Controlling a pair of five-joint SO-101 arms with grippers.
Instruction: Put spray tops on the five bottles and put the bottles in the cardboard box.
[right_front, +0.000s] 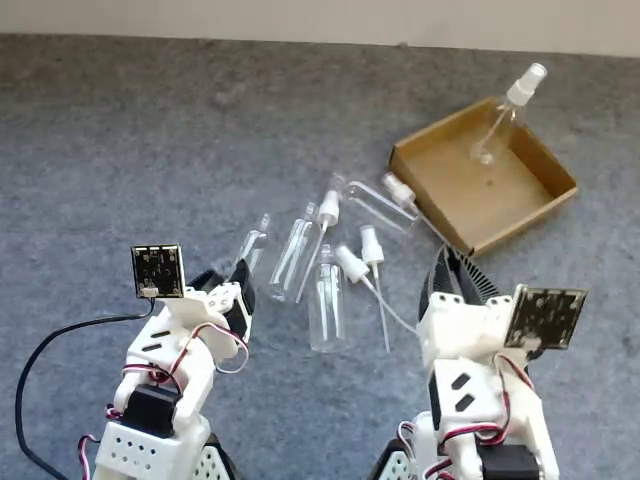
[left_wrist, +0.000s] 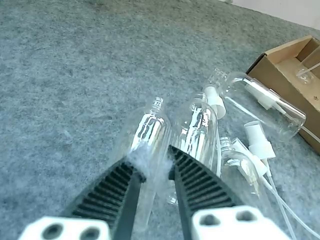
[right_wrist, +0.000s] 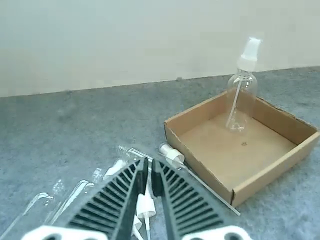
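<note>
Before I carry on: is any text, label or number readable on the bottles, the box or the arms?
None can be read.
The clear bottles and the cardboard box are plain, with no label or print.
The small boards on the arms' wrists carry tiny marks, too small to read.

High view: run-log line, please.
box: one capped bottle upright; table: four bottles, loose spray tops; left gripper: at leftmost bottle; right gripper: shut
</note>
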